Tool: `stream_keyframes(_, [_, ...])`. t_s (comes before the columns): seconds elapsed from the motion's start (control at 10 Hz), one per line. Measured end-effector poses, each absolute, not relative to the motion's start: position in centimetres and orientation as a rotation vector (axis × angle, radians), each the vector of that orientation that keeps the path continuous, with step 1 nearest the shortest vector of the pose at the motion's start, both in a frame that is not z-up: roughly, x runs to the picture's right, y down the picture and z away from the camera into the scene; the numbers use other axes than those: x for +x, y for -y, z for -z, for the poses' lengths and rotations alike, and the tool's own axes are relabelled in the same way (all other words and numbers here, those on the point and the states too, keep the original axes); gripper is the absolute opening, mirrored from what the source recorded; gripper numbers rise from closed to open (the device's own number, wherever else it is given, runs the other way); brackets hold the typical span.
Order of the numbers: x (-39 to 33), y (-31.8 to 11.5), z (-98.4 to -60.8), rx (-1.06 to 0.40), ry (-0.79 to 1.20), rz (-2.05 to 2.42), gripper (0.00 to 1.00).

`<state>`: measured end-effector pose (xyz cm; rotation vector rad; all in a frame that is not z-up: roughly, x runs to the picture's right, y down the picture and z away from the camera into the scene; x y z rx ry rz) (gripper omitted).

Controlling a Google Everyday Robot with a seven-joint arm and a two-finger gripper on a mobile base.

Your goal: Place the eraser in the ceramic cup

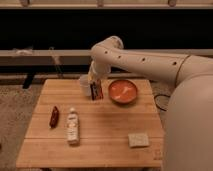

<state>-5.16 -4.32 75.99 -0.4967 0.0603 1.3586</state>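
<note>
Currently, my gripper (pixel 95 83) hangs over the far side of the table (pixel 105 145), closed on the eraser (pixel 97 92). I hold the eraser upright just beside the ceramic cup (pixel 84 83), between it and the orange bowl (pixel 123 91).

Arm (pixel 150 62), white, thick, tubular, single: rises from broad white body shell (pixel 192 125) at right, runs leftward and slightly upward to rounded joint (pixel 107 50), then bends straight down.
Pincer (pixel 94 83), two-finger, pale: points downward, low above rear centre of pale wooden worktop (pixel 105 137).
Grip: clamped on small black bar eraser (pixel 96 92) with reddish-brown stripe, held upright.
</note>
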Motion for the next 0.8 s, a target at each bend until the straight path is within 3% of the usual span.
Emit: stream_keyframes(0.8, [-7.6, 10.9, -80.0, -0.441, 0.158, -1.369, 0.0])
